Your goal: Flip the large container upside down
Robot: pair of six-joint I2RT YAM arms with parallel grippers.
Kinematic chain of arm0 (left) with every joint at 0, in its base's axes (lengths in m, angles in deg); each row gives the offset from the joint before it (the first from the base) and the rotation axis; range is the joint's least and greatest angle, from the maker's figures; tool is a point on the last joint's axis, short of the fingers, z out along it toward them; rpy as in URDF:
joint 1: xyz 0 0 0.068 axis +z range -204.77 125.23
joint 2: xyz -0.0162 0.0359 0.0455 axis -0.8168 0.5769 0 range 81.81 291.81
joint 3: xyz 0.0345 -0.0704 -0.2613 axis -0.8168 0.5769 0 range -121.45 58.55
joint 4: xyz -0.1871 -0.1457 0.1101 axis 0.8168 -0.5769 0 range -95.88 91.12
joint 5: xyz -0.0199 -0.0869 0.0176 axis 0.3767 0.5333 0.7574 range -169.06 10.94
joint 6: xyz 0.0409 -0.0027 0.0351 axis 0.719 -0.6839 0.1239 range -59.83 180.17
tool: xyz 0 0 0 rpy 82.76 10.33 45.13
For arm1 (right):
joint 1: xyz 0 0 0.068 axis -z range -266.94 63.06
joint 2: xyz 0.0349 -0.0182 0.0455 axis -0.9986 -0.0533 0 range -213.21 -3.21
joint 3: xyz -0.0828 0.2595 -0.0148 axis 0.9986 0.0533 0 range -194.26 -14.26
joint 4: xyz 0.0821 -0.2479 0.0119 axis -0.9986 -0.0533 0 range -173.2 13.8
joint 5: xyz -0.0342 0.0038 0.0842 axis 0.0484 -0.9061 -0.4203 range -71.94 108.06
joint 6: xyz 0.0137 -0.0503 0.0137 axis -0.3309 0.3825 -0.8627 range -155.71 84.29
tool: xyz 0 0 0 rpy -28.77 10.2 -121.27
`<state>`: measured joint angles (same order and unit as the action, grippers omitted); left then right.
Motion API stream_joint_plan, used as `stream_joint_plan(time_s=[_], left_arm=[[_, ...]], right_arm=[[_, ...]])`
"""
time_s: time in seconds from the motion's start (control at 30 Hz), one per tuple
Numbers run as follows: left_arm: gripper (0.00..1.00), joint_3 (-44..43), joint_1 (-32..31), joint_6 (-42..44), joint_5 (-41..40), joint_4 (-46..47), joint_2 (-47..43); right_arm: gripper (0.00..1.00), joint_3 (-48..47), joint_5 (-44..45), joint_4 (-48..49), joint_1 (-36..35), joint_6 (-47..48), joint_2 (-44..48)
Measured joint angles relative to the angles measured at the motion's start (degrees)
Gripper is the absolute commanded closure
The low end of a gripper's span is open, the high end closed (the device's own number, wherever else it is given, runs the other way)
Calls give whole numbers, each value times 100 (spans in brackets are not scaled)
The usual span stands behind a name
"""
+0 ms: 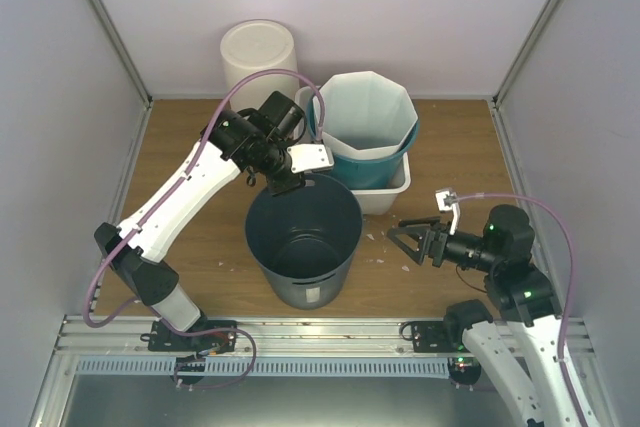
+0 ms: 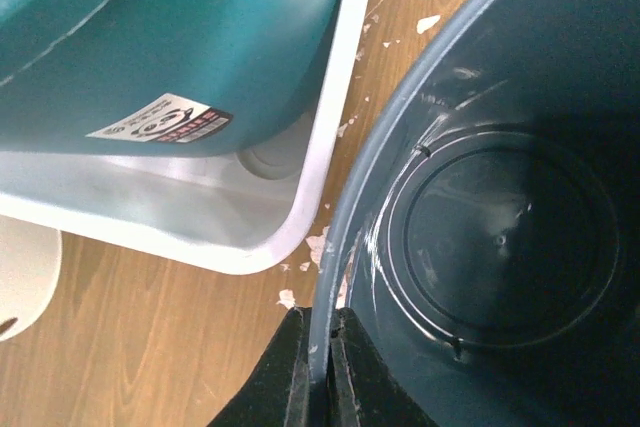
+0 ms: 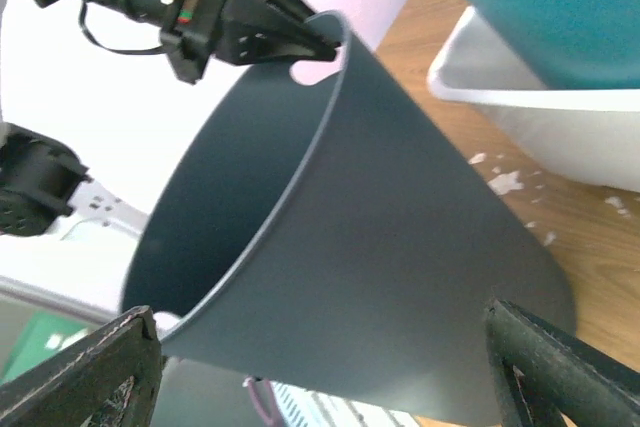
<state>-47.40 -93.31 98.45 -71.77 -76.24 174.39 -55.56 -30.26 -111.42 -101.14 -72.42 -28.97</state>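
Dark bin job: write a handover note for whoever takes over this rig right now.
Left end effector: shut on the dark bin's far rim.
Right end effector: open, beside the bin, not touching it.
The bin sits mouth up on the table, close to the white tub.
Done: rim grasped.
Left: tip the bin over until it rests mouth down.

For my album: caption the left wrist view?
Left gripper pinching the rim of the dark bin, teal tub alongside.
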Motion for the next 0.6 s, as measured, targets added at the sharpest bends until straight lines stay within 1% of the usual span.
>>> stream_joint_plan(time_s=[0.13,0.23,0.37,0.47,0.6], left_arm=[[100,13,31,-363,13,-2,-15],[100,138,195,-691,170,15,-111],[100,380,619,-1073,367,15,-341],[100,560,1071,-1338,511,35,-494],[100,807,1517,-1506,844,136,-664]], right_arm=[[14,55,-439,229,0,-278,61],[14,74,-726,378,0,-494,68],[16,74,-1023,605,0,-782,63],[18,90,-1187,798,0,-992,63],[22,358,-1388,1314,0,-1432,127]])
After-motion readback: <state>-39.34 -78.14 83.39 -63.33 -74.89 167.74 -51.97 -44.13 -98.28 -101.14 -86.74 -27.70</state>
